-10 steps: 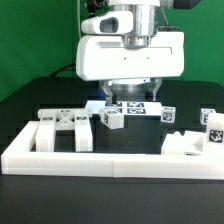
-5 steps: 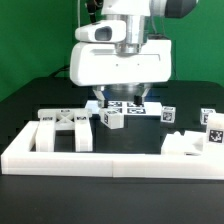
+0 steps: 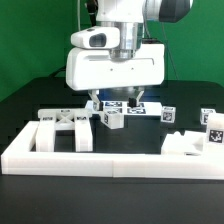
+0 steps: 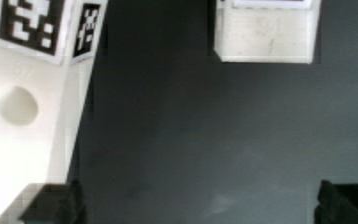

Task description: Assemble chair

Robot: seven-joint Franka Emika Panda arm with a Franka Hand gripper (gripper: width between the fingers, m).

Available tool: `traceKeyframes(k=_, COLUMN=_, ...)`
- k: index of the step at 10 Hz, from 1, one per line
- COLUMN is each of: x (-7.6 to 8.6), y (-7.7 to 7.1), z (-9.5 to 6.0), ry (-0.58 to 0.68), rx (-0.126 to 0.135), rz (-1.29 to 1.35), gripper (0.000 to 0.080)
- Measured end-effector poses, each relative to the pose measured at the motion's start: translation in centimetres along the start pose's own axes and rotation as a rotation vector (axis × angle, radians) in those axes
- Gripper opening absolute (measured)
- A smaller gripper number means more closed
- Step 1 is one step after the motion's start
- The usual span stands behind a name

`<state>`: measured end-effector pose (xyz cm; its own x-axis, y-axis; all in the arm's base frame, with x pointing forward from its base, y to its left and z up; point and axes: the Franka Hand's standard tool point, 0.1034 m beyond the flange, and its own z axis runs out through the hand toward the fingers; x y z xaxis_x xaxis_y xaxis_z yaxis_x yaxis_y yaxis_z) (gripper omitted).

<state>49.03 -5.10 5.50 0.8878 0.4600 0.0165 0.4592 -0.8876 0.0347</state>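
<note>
Only wrist: fingertips (image 4: 43, 205) wide apart | exterior: gripper (image 3: 113, 103) over tagged parts (image 3: 112, 118)

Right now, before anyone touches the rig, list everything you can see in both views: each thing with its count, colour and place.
table: one, black, under everything.
raised border: one, white, along the front, turning back at the exterior view's left.
lattice frame part: one, white, behind the border at the exterior view's left.
stepped block: one, white, by the border at the exterior view's right.
tagged pieces: at least four, white with black-and-white tags, in a row from below the gripper to the exterior view's right edge.
backdrop: one, green, behind the table.
arm: one, white, above the centre.
gripper: one, dark fingertips wide apart, nothing between them.
</note>
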Motion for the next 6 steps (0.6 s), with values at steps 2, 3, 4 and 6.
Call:
traceKeyframes(k=2, x=-0.2, y=0.5, z=0.0, ry=-0.049, rx=0.026, rz=0.006, gripper=0.0649)
traceKeyframes(k=3, x=-0.1, y=0.0, z=0.0, ry=-0.100, rx=0.031, rz=0.045, gripper=0.0649)
traceKeyframes(k=4, x=-0.3, y=-0.4, z=-0.2, ry=-0.162, rx=0.028, rz=0.063, gripper=0.0649)
traceKeyframes(k=6, x=-0.1, y=-1.3, z=-0.5, ry=-0.297, rx=0.081, rz=0.076, gripper=0.0649)
